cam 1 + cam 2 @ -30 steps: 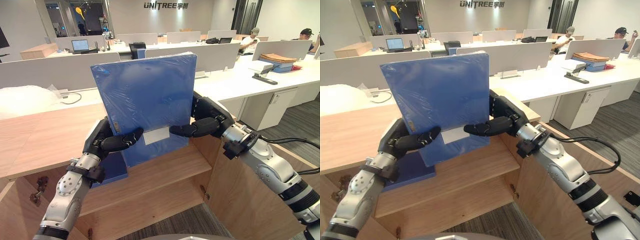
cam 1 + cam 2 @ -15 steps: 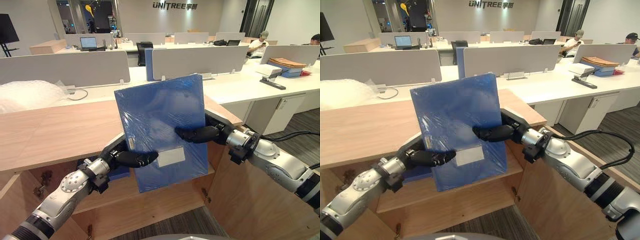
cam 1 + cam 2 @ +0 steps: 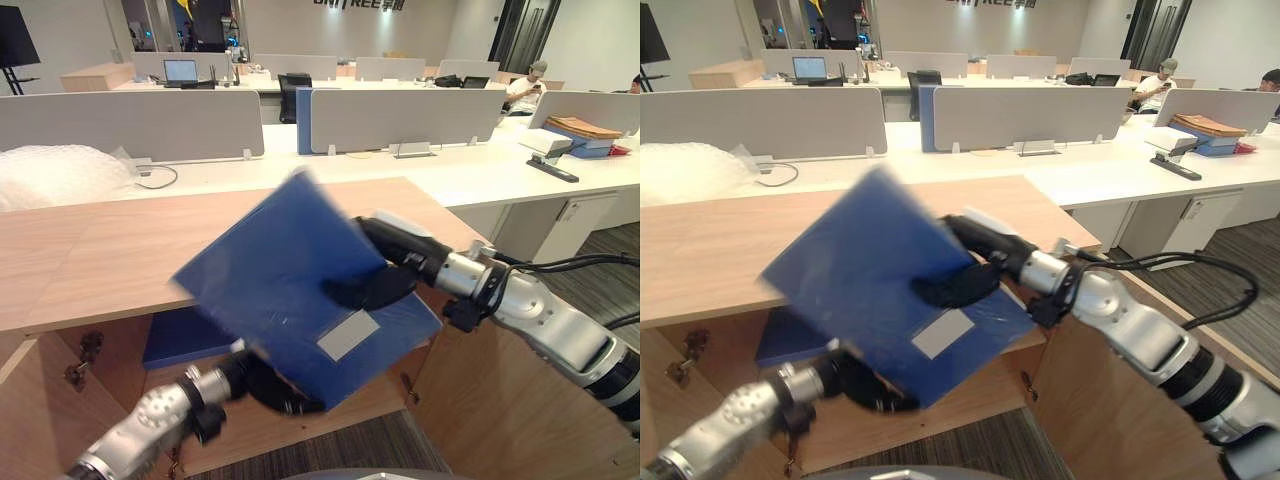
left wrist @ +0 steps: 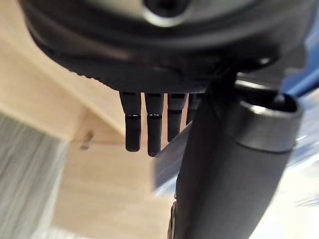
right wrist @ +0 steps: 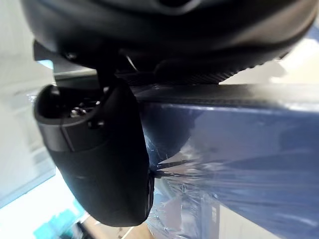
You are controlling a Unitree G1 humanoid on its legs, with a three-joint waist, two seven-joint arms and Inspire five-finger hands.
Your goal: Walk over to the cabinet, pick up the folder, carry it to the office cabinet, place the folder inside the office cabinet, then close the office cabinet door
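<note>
Right-handed hold — left hand (image 3: 268, 385) under tilted folder (image 3: 270, 285), right hand (image 3: 395, 262) above, fingers (image 4: 133, 130) pinching it.

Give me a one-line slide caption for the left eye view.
Right hand holds a flat blue plastic-wrapped folder tilted before the open wooden cabinet.

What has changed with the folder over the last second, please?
The blue folder has tipped from upright to a slant and sunk toward the cabinet's open shelf. Only the right hand holds it now. The second folder on the shelf has not moved.
</note>
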